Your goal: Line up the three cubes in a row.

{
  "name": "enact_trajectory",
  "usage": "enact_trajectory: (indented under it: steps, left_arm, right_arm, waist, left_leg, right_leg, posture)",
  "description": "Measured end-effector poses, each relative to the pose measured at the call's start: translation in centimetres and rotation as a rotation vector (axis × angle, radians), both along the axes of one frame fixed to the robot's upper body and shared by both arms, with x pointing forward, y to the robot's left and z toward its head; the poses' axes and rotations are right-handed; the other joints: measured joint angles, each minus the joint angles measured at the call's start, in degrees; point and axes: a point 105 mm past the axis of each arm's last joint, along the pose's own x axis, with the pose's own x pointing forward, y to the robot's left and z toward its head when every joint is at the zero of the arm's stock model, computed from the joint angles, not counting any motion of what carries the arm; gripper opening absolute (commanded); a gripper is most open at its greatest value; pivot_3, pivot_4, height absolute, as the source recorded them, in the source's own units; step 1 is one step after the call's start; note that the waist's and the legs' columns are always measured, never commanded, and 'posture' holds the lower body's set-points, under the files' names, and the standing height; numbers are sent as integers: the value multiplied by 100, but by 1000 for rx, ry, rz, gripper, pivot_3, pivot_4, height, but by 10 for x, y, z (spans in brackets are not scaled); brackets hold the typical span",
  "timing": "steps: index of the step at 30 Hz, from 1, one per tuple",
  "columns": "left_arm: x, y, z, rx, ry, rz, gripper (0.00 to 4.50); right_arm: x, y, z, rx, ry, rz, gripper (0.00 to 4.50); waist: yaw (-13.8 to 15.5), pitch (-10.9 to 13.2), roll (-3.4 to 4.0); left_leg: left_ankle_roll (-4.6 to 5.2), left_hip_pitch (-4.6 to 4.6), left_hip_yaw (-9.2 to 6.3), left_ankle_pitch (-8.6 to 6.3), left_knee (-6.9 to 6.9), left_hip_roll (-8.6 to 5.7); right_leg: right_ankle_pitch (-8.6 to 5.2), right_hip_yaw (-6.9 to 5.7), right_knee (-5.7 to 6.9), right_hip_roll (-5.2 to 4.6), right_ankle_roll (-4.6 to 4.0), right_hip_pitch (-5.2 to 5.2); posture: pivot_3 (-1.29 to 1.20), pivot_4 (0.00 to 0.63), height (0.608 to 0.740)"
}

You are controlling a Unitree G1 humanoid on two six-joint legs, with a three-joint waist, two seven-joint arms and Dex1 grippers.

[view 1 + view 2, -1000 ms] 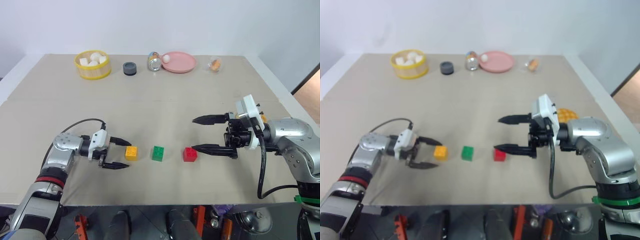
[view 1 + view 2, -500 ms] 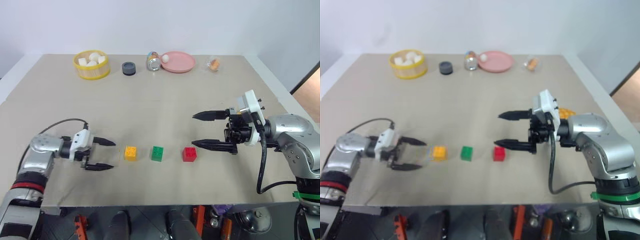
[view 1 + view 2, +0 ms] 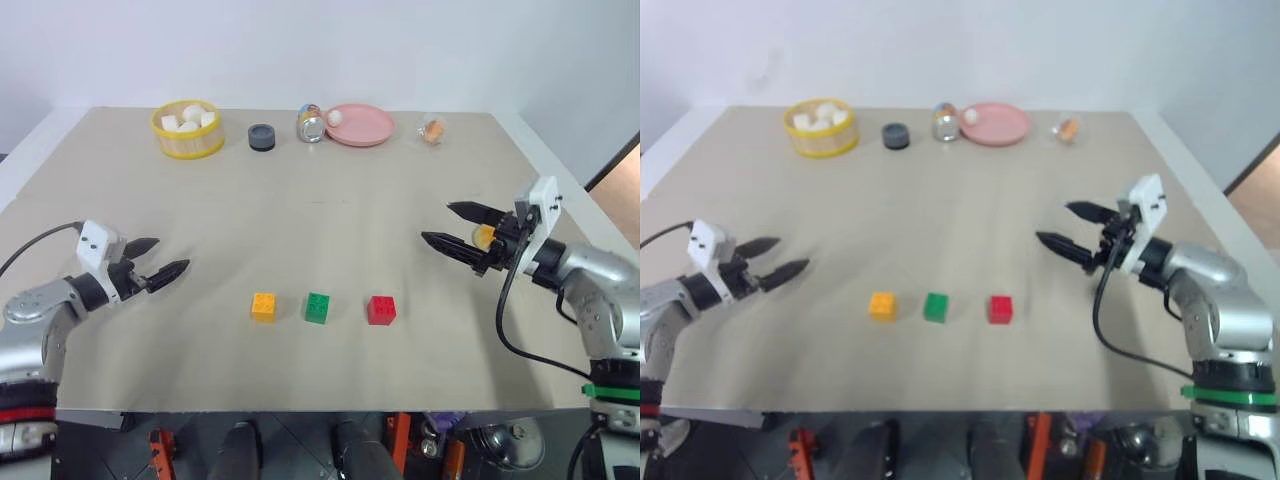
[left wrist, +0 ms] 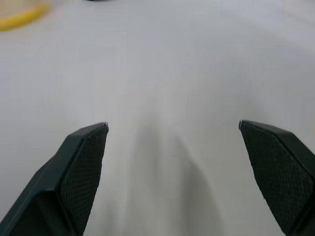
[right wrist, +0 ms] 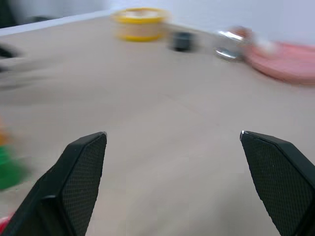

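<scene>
Now the left gripper [image 3: 163, 258] hangs near the left edge of the bench [image 3: 330, 220] with its two black fingers spread wide and nothing between them, touching nothing; the right gripper [image 3: 446, 225] hangs toward the right edge, likewise wide apart and empty, with a patch of the yellow bun [image 3: 484, 236] showing behind its fingers. Between the two, toward the front edge, the three cubes sit in a straight row parallel to that edge: the yellow-orange cube [image 3: 264, 306] on the left, the green cube [image 3: 317, 307] just beside it in the middle, the red cube [image 3: 381, 309] on the right, each apart from its neighbour. Compared with a second ago, both arms have drawn outward: the left gripper was right at the yellow-orange cube and the right gripper's lower finger was just beside the red cube, and now both are well apart from the row. The cubes themselves lie where they lay. Along the back edge stand a yellow basket [image 3: 186, 130] of white lumps, a dark round cap [image 3: 262, 137], a shiny can [image 3: 309, 124] and a pink plate [image 3: 359, 125].
</scene>
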Motion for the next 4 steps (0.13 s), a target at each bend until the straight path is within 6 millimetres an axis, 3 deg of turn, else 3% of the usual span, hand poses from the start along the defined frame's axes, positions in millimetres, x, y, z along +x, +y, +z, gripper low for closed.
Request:
enact_trajectory:
  steps: [4]
  left_arm:
    - [-4, -12, -4, -80, -18, 81, 4404]
  right_arm:
    - [3, -9, -28, 54, 37, -161, 4500]
  waist:
    - [-2, 0, 0]
  left_leg:
    - [-3, 6, 0, 6, 2, 0]
  right_leg:
    - [2, 3, 1, 3, -16, 2]
  posture:
    - [0, 150, 740]
